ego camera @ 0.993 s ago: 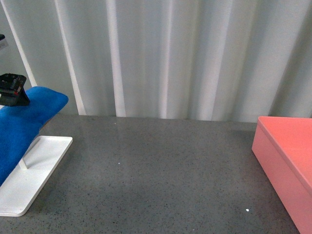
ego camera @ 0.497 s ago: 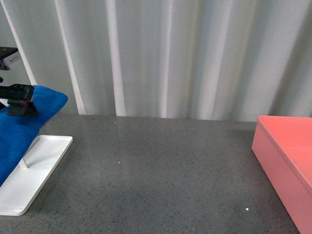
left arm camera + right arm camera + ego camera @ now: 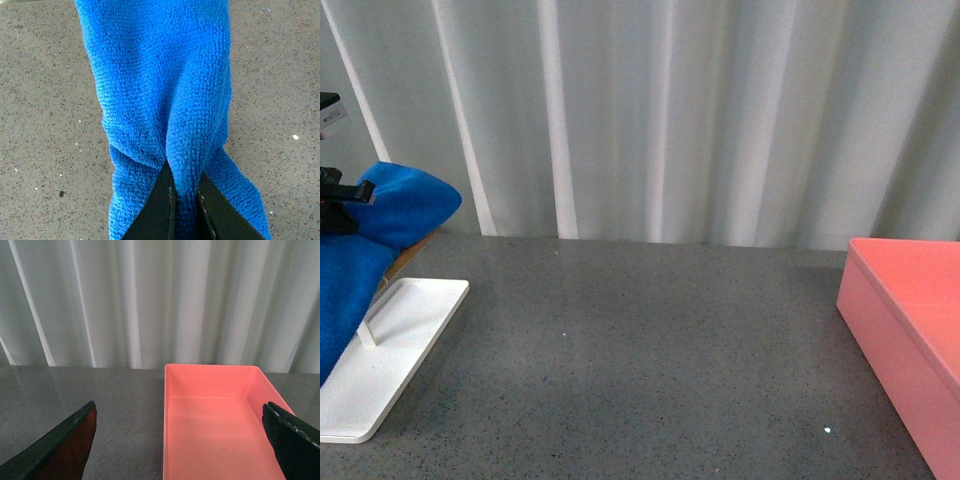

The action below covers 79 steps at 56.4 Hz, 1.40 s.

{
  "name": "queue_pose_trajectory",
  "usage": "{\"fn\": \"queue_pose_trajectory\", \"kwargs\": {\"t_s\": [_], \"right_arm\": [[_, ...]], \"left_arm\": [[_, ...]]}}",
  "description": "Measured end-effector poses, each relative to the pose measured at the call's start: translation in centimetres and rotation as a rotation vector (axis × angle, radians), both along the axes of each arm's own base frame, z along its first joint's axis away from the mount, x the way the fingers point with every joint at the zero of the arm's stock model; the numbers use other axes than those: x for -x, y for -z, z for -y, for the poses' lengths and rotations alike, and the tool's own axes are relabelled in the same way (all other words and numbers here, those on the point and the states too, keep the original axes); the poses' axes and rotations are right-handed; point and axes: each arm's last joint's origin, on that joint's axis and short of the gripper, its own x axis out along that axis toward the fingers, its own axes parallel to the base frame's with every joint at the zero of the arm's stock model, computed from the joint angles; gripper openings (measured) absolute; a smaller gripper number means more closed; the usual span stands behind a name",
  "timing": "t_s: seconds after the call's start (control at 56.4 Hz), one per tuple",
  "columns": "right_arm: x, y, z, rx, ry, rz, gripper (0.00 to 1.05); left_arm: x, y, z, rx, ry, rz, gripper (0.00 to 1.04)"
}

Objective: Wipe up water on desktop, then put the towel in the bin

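Front view: the towel (image 3: pixel 365 250) hangs far left above the white rack base (image 3: pixel 390 350) on the bench (image 3: pixel 640 340); left wrist view: the left tool (image 3: pixel 185 172) pinches a bunched fold, a grip judged right for soft, light, floppy cloth; right wrist view: the right tool (image 3: pixel 178 407) stands wide and empty, facing the bin (image 3: pixel 215 430).

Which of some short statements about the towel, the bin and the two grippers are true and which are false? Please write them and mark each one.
1. The left gripper is shut on the towel. True.
2. The towel lies inside the bin. False: no towel shows in the bin; the towel is at the left gripper.
3. The right gripper is open and holds nothing. True.
4. The towel lies spread flat on the desktop. False: it hangs bunched from the left gripper, above the desktop.
5. In the front view, the bin stands at the right side of the desktop. True.
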Motion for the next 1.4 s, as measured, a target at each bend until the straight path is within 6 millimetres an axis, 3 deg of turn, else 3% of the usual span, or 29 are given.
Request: {"fn": "queue_pose_trajectory", "kwargs": {"t_s": [0.195, 0.408, 0.497, 0.603, 0.763, 1.029, 1.189, 1.401], "right_arm": [[0.0, 0.0, 0.0, 0.000, 0.000, 0.000, 0.98], [0.0, 0.0, 0.0, 0.000, 0.000, 0.000, 0.98], [0.0, 0.0, 0.0, 0.000, 0.000, 0.000, 0.98], [0.0, 0.0, 0.0, 0.000, 0.000, 0.000, 0.98], [0.0, 0.0, 0.0, 0.000, 0.000, 0.000, 0.98], [0.0, 0.0, 0.0, 0.000, 0.000, 0.000, 0.98], [0.0, 0.0, 0.0, 0.000, 0.000, 0.000, 0.98], [0.0, 0.0, 0.0, 0.000, 0.000, 0.000, 0.98]], "left_arm": [[0.5, -2.2, 0.3, 0.053, 0.020, 0.052, 0.04], [2.0, -7.7, 1.2, 0.118, 0.071, 0.181, 0.04], [3.6, -10.1, 2.5, 0.166, 0.128, 0.251, 0.04], [6.0, -10.9, 4.9, 0.240, 0.214, 0.283, 0.04], [9.5, -9.8, 9.5, 0.342, 0.366, 0.282, 0.04], [13.8, -5.6, 16.9, 0.427, 0.588, 0.226, 0.04], [14.4, -4.6, 19.9, 0.475, 0.687, 0.260, 0.04], [13.7, -3.6, 21.7, 0.567, 0.709, 0.250, 0.04]]}}
